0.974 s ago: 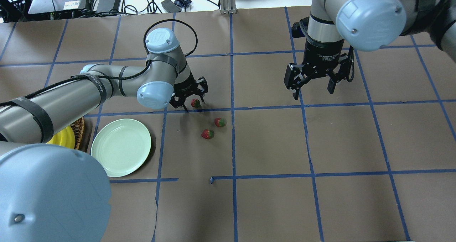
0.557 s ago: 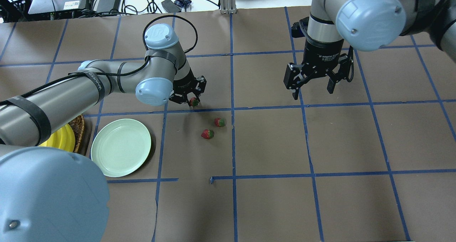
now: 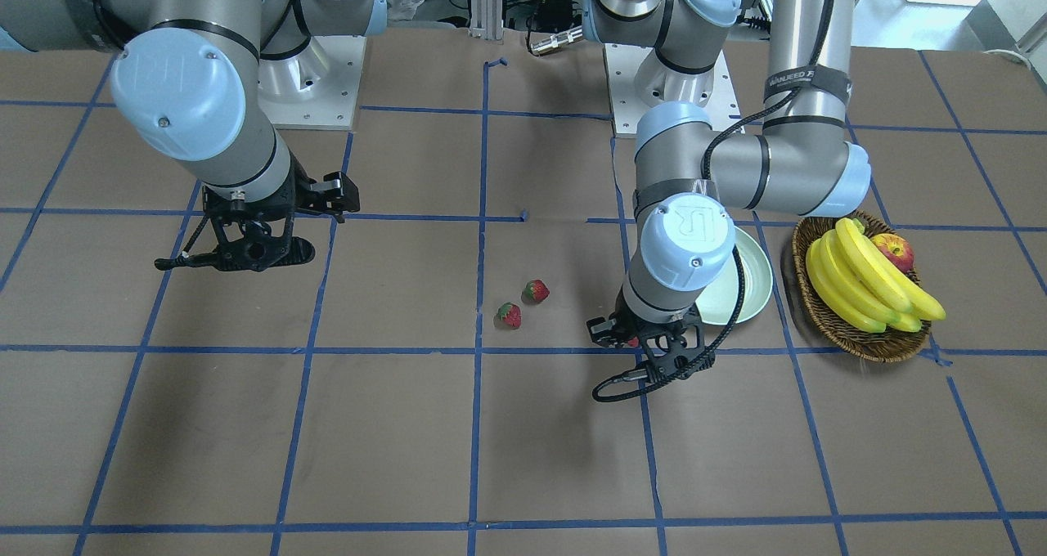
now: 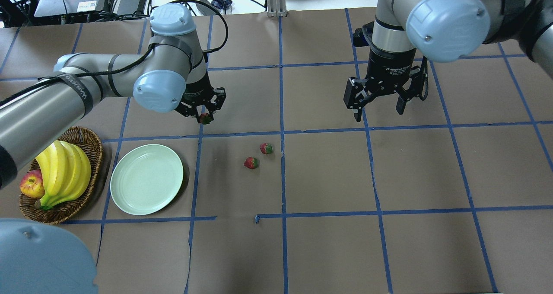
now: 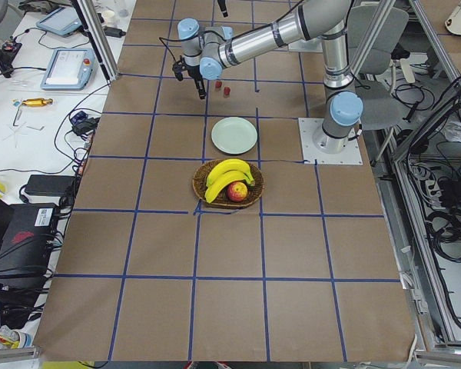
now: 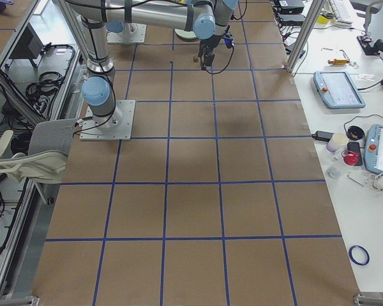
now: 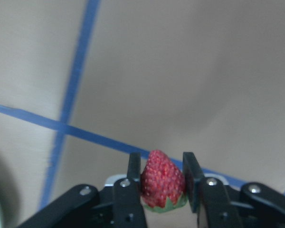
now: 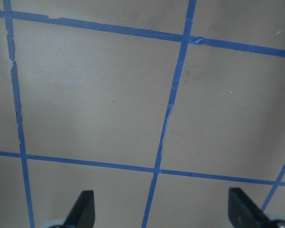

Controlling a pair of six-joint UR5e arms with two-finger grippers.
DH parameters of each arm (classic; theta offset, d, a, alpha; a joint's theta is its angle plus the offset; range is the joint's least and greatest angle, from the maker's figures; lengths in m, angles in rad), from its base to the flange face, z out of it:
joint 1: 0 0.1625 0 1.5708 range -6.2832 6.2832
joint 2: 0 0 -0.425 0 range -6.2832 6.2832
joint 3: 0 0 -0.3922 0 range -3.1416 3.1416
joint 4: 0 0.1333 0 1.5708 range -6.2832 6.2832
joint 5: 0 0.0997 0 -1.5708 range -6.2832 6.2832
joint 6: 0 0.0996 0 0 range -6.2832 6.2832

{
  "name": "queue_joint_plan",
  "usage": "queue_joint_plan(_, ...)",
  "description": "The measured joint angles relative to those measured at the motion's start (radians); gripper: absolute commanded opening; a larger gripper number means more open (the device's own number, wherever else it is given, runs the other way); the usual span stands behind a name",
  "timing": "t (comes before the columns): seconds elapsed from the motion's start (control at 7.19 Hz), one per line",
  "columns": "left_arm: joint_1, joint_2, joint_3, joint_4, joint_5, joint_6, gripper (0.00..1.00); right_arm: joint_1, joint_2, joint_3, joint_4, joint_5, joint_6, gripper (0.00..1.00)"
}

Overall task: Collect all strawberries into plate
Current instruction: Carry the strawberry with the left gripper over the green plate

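My left gripper (image 4: 203, 114) is shut on a strawberry (image 4: 205, 119) and holds it above the table, beyond the plate's far right side. In the left wrist view the red berry (image 7: 162, 178) sits between the two fingers, green cap toward the wrist. Two more strawberries (image 4: 266, 148) (image 4: 251, 162) lie on the brown table near the middle; they also show in the front view (image 3: 536, 291) (image 3: 509, 316). The pale mint-green plate (image 4: 147, 179) lies empty at the left. My right gripper (image 4: 380, 108) is open and empty, hovering far to the right.
A wicker basket (image 4: 88, 143) with bananas (image 4: 65, 173) and an apple (image 4: 31, 184) stands left of the plate. Blue tape lines grid the brown table. Cables and equipment lie beyond the far edge.
My left gripper has shut on the farthest strawberry, lifted it and carried it left. The left arm has swung left, uncovering the basket. The right arm has not moved.
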Motion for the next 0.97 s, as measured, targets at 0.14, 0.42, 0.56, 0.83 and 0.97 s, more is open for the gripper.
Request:
queue_joint_plan(0.14,0.039,0.013,-0.016,-0.058,0.042,0.109,0.0,0.0,0.001,0.0,-0.001,0.001,0.0,1.0)
queue_joint_plan(0.42,0.113,0.023,-0.064,-0.109,0.14,0.306,0.0,0.0,0.001,0.001,-0.001,0.0,0.002,1.0)
queue_joint_plan(0.56,0.144,0.023,-0.09,-0.115,0.159,0.373,0.0,0.001,0.0,0.003,-0.001,-0.001,0.005,1.0)
queue_joint_plan(0.83,0.185,0.021,-0.14,-0.121,0.222,0.455,0.36,0.002,-0.001,0.007,-0.001,-0.001,0.009,1.0)
queue_joint_plan(0.97,0.193,0.022,-0.151,-0.127,0.248,0.475,0.74,0.003,-0.001,0.01,-0.001,-0.001,0.009,1.0)
